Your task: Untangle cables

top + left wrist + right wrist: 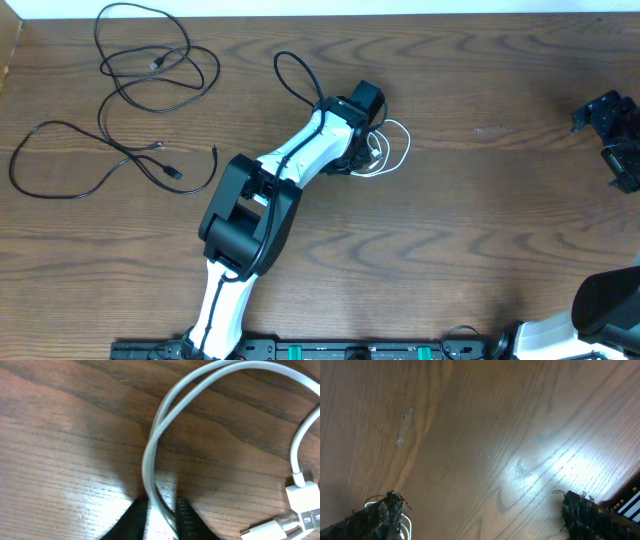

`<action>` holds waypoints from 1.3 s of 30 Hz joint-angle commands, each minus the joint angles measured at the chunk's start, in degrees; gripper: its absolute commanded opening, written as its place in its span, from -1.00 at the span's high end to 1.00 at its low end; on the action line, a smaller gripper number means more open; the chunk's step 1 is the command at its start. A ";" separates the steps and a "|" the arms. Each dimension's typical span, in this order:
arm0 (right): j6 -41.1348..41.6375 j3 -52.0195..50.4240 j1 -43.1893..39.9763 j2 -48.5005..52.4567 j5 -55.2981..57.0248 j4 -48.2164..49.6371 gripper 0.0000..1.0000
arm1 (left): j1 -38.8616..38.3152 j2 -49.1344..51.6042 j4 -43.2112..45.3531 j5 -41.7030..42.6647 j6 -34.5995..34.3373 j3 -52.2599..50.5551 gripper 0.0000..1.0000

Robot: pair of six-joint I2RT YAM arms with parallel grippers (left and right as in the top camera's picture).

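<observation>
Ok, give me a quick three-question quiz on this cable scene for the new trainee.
1. Which cable runs between the fingers of the left gripper? A: a black one. B: the white cable. C: none.
2. True or false: the right gripper is wide open and holds nothing.
3. Fill in: the black cables lie toward the far ___ corner of the table.
Key: 1 B; 2 true; 3 left.

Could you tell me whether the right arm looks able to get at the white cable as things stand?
Probably only partly: bare table lies between the right gripper and the white cable, but the left gripper sits right over it, not yet gripping it.
</observation>
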 commanded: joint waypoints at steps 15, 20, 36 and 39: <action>0.66 -0.02 0.07 -0.04 0.31 -0.07 -0.99 | 0.17 -11.39 -1.73 -1.51 2.99 1.95 0.85; 0.66 -0.02 0.07 -0.04 0.31 -0.07 -0.98 | 0.17 -19.76 -1.79 -1.49 3.87 1.95 0.85; 0.66 -0.02 0.07 -0.04 0.31 -0.07 -0.99 | -0.07 -23.87 -2.93 -1.53 5.99 -1.46 0.85; 0.66 -0.02 0.07 -0.04 0.31 -0.07 -0.99 | -0.07 -23.85 -3.13 -1.51 5.99 -1.46 0.85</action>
